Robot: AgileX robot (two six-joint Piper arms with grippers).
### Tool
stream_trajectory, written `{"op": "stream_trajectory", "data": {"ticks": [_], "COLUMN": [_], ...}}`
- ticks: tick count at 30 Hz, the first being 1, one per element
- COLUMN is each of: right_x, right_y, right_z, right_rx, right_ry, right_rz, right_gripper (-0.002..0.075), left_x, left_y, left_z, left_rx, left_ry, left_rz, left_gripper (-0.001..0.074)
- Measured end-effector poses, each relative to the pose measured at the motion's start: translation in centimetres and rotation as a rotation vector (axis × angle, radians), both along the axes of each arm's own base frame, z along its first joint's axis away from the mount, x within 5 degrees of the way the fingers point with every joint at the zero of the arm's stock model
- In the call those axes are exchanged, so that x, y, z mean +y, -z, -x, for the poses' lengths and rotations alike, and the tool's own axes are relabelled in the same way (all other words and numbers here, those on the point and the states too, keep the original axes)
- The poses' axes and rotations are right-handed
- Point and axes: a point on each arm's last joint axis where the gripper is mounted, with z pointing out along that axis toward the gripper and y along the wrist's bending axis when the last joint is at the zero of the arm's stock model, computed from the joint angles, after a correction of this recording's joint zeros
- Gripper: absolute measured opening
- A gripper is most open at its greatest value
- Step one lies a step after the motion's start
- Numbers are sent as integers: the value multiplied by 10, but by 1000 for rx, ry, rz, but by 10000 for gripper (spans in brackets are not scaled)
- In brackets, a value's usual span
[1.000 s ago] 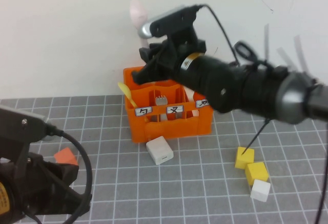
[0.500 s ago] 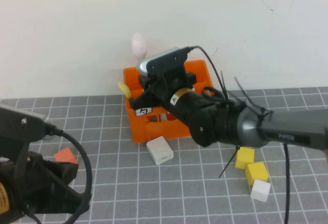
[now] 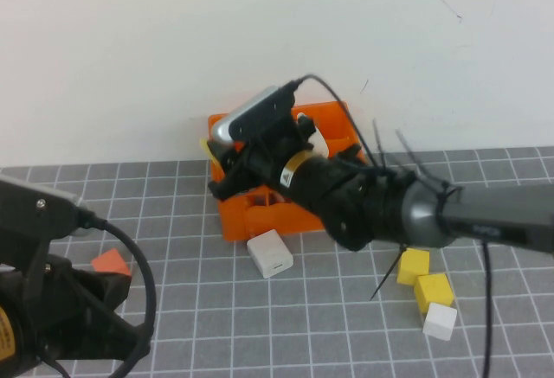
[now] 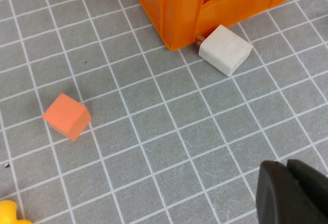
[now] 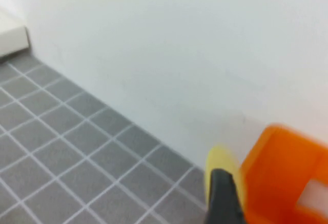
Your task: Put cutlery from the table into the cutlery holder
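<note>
The orange cutlery holder (image 3: 260,211) stands at the back of the grey gridded table (image 3: 346,309); it also shows in the left wrist view (image 4: 179,8) and the right wrist view (image 5: 287,172). My right gripper (image 3: 232,173) is down at the holder's front left corner, mostly hidden under its wrist camera. In the right wrist view it (image 5: 224,198) sits beside the small yellow spoon (image 5: 218,162). The pink spoon is hidden. The white knife (image 3: 313,140) shows in part behind the wrist. My left gripper (image 4: 292,193) is shut and empty, high above the table at the near left.
A white block (image 3: 270,253) lies just in front of the holder. An orange cube (image 3: 110,263) lies at the left. Two yellow cubes (image 3: 413,266) and a white cube (image 3: 440,321) lie at the right. The white wall stands right behind the holder.
My right arm has come down towards the holder's left side. The pink spoon that stood up above the wrist has dropped out of sight. The left arm has not moved.
</note>
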Motion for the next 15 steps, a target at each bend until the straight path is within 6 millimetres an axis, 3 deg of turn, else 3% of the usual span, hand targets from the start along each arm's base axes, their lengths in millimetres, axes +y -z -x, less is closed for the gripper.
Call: {"op": "stream_trajectory", "data": {"ticks": [4, 8, 11, 15], "right_x": [-5, -20, -41, -73], "right_y": [-46, -111, -167, -224], "right_z": [7, 25, 50, 89], "right_rx": [-73, -121, -188, -249], "right_ry": [-21, -53, -95, -145], "right_rz": [19, 99, 205, 325], "right_gripper": [354, 149, 42, 10], "left_x": [0, 1, 2, 5], "left_y": [0, -2, -11, -29], "left_z": [0, -1, -2, 2], "left_rx": [-1, -23, -101, -243], "left_ry": [0, -10, -41, -43], "left_rz": [-2, 10, 73, 160], "left_gripper": [-1, -1, -1, -1]}}
